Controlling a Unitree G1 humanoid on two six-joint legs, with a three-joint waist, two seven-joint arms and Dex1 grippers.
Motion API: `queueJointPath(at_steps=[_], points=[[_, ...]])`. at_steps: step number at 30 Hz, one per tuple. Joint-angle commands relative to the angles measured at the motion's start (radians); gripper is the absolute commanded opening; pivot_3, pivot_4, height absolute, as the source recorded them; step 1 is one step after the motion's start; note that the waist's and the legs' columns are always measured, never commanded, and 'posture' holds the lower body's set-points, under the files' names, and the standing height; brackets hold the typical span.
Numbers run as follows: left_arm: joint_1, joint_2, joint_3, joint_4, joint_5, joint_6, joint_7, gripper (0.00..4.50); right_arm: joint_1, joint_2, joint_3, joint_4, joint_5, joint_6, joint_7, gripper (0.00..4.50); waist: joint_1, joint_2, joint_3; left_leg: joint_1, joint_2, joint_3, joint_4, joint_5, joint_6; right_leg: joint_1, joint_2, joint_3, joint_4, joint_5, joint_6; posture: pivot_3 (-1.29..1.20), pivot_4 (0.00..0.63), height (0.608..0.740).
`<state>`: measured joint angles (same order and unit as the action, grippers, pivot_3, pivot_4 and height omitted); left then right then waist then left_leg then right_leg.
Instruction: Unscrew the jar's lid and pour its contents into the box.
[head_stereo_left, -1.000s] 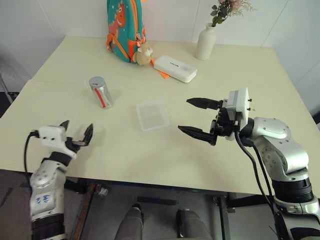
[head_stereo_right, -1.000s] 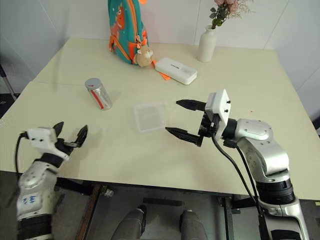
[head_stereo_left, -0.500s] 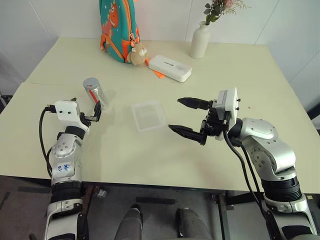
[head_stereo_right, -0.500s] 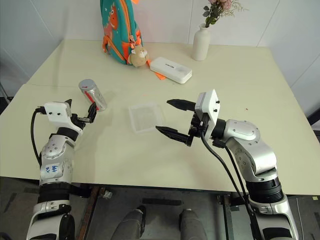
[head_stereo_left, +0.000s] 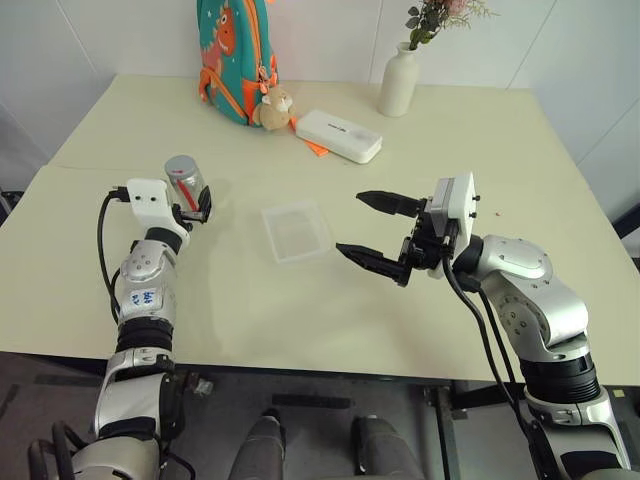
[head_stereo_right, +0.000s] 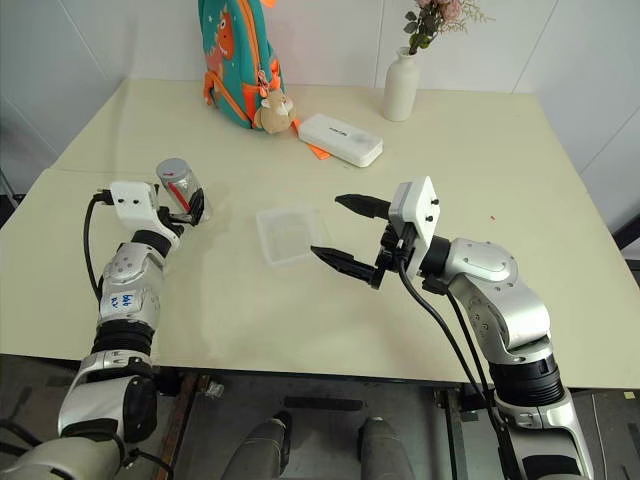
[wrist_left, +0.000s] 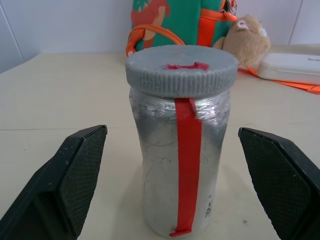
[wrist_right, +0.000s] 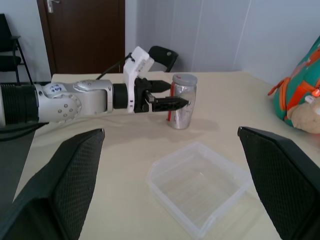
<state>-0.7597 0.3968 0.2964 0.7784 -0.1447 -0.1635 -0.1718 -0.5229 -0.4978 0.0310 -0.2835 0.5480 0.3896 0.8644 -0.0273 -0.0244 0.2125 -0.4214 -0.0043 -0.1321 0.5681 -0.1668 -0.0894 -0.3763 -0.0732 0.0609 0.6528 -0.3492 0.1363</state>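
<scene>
The jar stands upright on the table's left side, silvery with a red strip down its side. The grey lid, marked red on top, sits closed on it. The contents are hidden behind the silvery wall. My left gripper is open, its fingers either side of the jar without touching it. The clear box lies empty at the table's middle. My right gripper hovers open just right of the box, pointing left, with nothing between its fingers.
A teal and orange backpack with a plush toy stands at the back. Near it lie a white oblong case and a white vase with flowers. The table's front edge runs below both arms.
My left gripper has come forward from the table's near edge up to the jar, staying open. The right gripper has kept its place. The camera view shifted early on.
</scene>
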Motion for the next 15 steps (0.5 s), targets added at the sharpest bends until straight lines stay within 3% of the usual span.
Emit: queueJointPath(at_steps=[1,10,15], points=[[-0.054,0.022,-0.003,0.053,0.013,-0.051,0.01,4.48,-0.001,0.005,-0.02,-0.052,0.002,-0.022,-0.013,4.5,-0.001,0.0,0.0,0.0,0.0,0.0,0.0,0.0,0.0,0.0,0.0,0.0,0.0,0.0,0.0,0.0,0.15,0.74],[-0.127,0.038,-0.014,0.179,0.028,-0.113,-0.007,4.48,0.015,0.012,-0.02,-0.062,-0.003,-0.029,-0.036,4.5,-0.001,0.0,0.0,0.0,0.0,0.0,0.0,0.0,0.0,0.0,0.0,0.0,0.0,0.0,0.0,0.0,0.15,0.74],[-0.142,0.04,-0.015,0.213,0.031,-0.121,-0.003,3.32,0.025,0.016,-0.016,-0.066,-0.005,-0.037,-0.048,4.5,-0.001,0.0,0.0,0.0,0.0,0.0,0.0,0.0,0.0,0.0,0.0,0.0,0.0,0.0,0.0,0.0,0.15,0.74]])
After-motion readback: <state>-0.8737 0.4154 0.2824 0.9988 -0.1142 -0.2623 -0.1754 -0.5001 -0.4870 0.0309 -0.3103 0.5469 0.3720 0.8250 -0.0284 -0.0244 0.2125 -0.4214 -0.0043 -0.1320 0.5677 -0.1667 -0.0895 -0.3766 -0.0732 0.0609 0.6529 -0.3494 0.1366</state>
